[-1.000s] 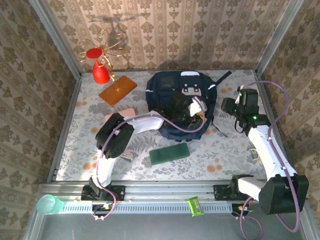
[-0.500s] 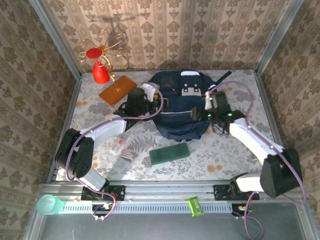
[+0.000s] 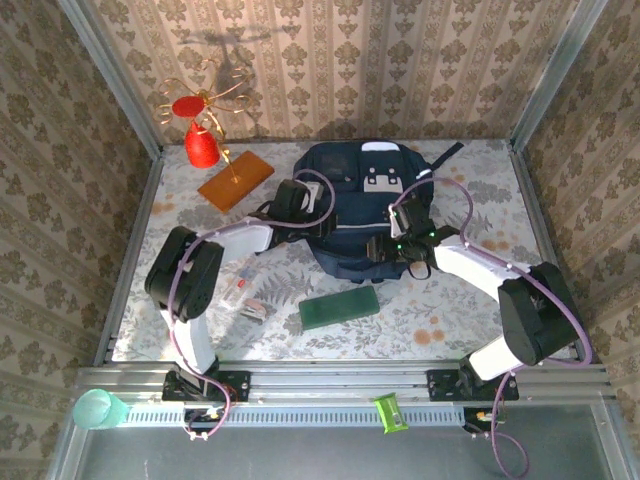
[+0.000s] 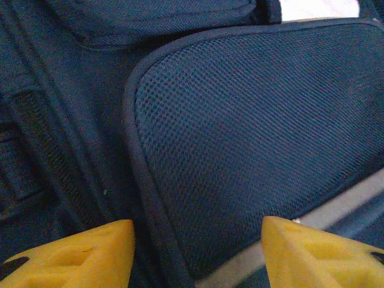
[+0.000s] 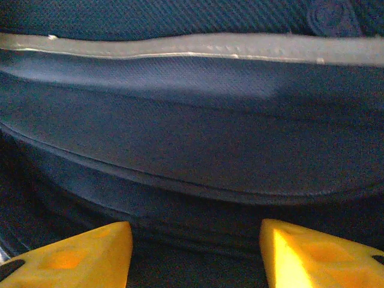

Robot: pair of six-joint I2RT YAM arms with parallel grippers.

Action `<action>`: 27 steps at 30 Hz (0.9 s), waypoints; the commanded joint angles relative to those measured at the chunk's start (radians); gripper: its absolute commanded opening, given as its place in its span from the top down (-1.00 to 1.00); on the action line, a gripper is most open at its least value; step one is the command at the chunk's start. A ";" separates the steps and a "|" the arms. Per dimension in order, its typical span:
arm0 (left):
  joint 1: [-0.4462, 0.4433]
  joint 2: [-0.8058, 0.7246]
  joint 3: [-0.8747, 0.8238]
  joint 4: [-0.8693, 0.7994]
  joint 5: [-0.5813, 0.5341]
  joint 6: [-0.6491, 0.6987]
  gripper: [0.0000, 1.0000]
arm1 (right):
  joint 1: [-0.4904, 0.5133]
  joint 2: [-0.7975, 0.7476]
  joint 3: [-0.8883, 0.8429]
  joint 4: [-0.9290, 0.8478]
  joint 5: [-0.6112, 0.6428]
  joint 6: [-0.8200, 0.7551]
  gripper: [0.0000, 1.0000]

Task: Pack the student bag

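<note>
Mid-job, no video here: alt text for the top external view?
A dark navy student bag lies at the back centre on a floral table, with the left arm reaching to its left side and the right arm to its front right. A green case lies in front of it; an orange board and red cone sit back left.

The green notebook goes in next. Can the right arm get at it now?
Probably yes: the green notebook lies uncovered on the table, close to the open right gripper at the student bag.
</note>
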 commanded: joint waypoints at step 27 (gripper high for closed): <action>0.032 -0.164 0.047 -0.046 -0.104 0.058 -0.22 | -0.316 -0.218 -0.097 0.041 -0.038 0.094 -0.34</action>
